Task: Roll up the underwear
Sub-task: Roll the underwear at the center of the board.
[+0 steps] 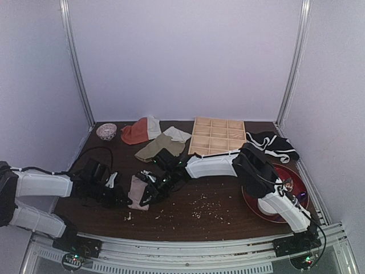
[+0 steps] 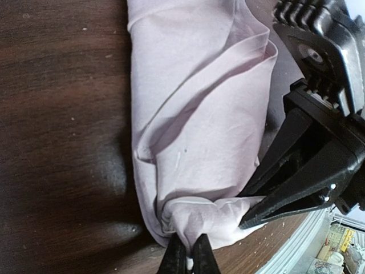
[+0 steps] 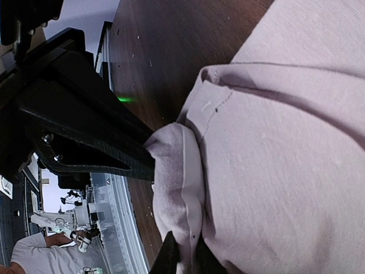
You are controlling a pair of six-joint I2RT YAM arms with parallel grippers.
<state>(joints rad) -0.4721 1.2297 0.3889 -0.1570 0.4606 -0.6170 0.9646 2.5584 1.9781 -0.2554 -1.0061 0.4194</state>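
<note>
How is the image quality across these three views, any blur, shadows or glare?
Top external: dim, soft, low detail on the dusty mauve-pink fabric underwear. Left wrist: cloth folds sharp, heavy shadow on the dark wooden table. Right wrist: fabric slightly soft, green glint on table.

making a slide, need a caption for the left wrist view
Left claw and right claw pinch one bunched end of the mauve-pink underwear on a dark table.

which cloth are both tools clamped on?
The mauve-pink underwear: left tool and right tool both pinch it. Olive-green cloth and orange-red cloth lie untouched farther back.
</note>
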